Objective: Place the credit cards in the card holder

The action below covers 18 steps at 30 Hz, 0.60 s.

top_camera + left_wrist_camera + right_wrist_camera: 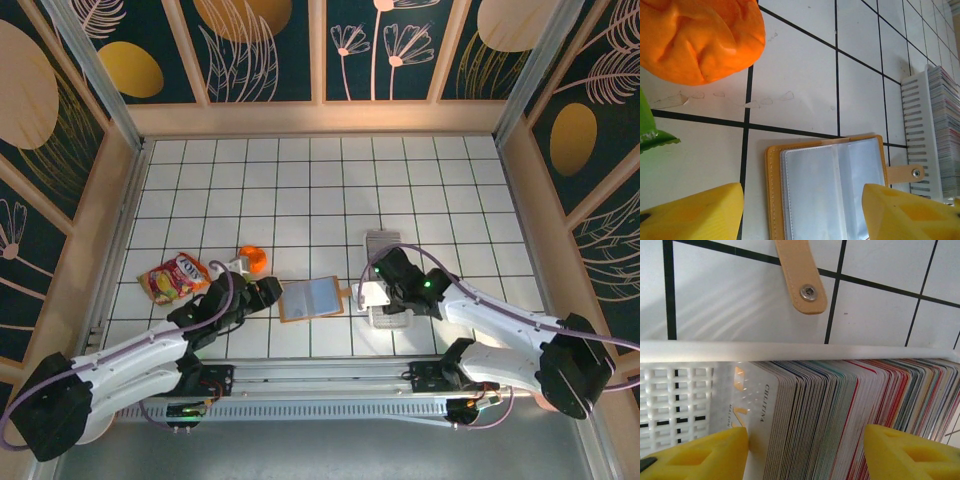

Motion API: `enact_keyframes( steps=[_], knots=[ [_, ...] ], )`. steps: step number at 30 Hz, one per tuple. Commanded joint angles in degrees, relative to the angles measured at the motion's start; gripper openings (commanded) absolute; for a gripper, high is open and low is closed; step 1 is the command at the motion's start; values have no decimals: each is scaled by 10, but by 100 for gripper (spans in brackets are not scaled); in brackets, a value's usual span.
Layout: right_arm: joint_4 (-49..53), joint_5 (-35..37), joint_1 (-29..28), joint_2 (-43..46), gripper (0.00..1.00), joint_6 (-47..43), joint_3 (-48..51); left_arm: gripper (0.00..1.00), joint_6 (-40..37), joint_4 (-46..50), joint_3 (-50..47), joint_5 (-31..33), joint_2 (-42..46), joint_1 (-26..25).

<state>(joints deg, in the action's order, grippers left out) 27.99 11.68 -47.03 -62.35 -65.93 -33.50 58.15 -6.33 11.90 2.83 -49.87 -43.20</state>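
While the left gripper (pixel 268 292) hangs open and empty at lower centre-left, the card holder (pixel 310 298) lies spread open on the table (pixel 300 180) just right of it, with its strap toward the tray (pixel 378 243). There the right gripper (pixel 385 283) hovers, fingers apart, over the upright cards (pixel 840 410), clasping none.
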Motion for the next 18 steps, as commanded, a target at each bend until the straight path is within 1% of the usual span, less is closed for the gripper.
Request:
enact_keyframes(
  steps=[1,4,11,14,18],
  knots=[
    [-44,16,4,-6,64,-42,10,63,7,13,-7,4,14,-3],
    [-67,19,3,-7,65,-57,14,63,13,17,-17,12,26,-3],
    [-104,34,0,5,65,-88,39,62,26,17,-32,17,48,-3],
    [-98,33,-1,21,65,-88,44,61,26,15,-32,18,47,-2],
    [-75,28,-2,43,60,-83,42,59,28,8,-30,16,39,-3]
  ],
)
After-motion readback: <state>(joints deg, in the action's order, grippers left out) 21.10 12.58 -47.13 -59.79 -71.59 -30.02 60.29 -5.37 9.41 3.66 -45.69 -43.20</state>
